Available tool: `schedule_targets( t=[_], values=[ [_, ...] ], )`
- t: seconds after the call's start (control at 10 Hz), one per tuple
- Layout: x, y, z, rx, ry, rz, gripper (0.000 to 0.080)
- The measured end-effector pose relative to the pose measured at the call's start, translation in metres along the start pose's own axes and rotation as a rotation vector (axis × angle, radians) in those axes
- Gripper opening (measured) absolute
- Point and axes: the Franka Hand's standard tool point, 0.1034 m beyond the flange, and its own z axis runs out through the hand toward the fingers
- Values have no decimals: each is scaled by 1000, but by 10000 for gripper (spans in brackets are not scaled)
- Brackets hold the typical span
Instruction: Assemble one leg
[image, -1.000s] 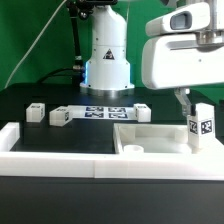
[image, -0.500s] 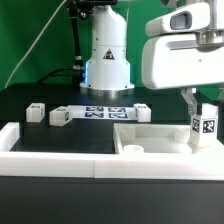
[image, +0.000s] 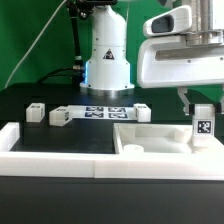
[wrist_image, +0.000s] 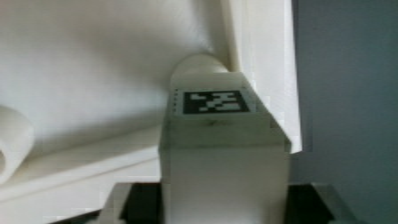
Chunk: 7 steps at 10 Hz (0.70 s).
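Right now the end effector (image: 199, 106) grips the leg (image: 203, 128) upright between its fingers. The leg's foot reaches down to the slab (image: 155, 138) directly beneath; contact unclear.

leg (image: 203, 128) at slab's (image: 155, 132) near corner, marker board (image: 105, 112) behind

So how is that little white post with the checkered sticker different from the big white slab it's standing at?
The leg is a small, narrow post; the slab is wide and flat. The leg stands upright, while the slab lies flat. The leg carries a black-and-white tag; the slab shows a round hole and no tag that I can see. Both are plain white.
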Motion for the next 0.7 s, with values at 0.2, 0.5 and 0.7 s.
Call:
schedule_targets(
  t=[0.2,0.5,0.7],
  values=[
    [1,2,0,-5,6,202,289],
    [0,4,1,-14,13,551,290],
    [-2,4,1,-28,20,760,290]
  ],
)
